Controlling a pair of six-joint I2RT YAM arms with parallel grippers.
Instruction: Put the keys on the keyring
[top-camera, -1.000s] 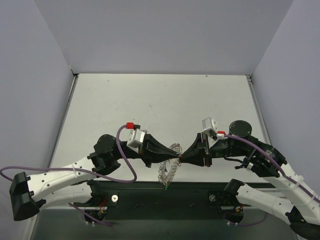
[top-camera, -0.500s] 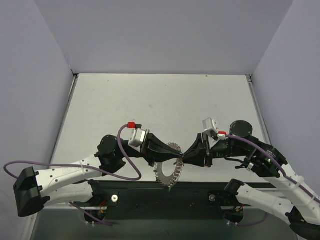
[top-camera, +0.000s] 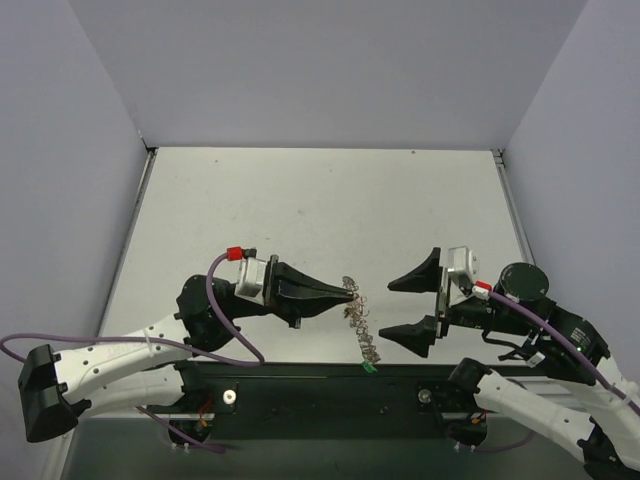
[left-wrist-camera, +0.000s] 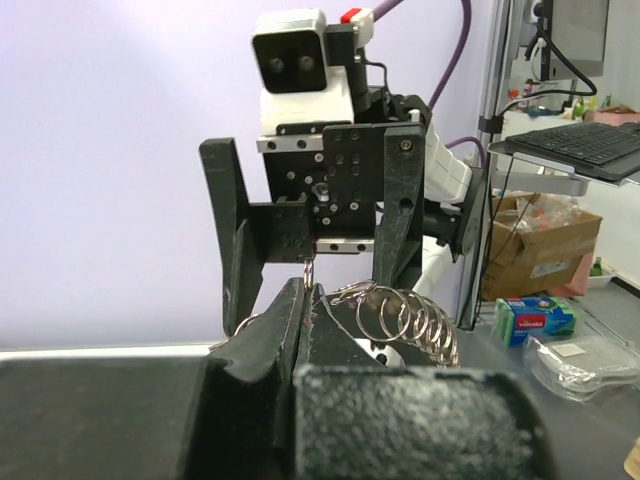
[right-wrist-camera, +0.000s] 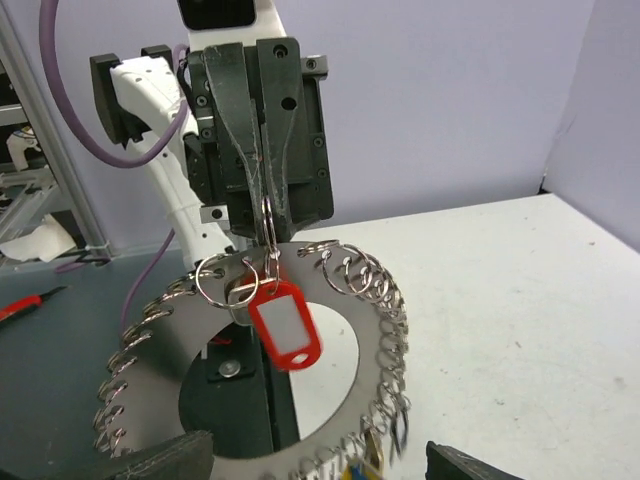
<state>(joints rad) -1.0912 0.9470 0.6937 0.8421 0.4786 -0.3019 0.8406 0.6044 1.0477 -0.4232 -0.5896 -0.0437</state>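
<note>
Off the keyring (top-camera: 358, 320) now, right fingers (top-camera: 416, 276) wide apart

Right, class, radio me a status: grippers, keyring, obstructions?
Left gripper shut on keyring rim. Right gripper open, empty. Red tag hangs on ring. Nothing blocking.

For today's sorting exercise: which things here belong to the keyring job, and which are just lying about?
Job: keyring, red key tag, left gripper, right gripper.
Lying about: cardboard box, keyboard, blue packet.

Left arm (top-camera: 110, 352) jaws pinched; right arm (top-camera: 545, 318) jaws wide.
</note>
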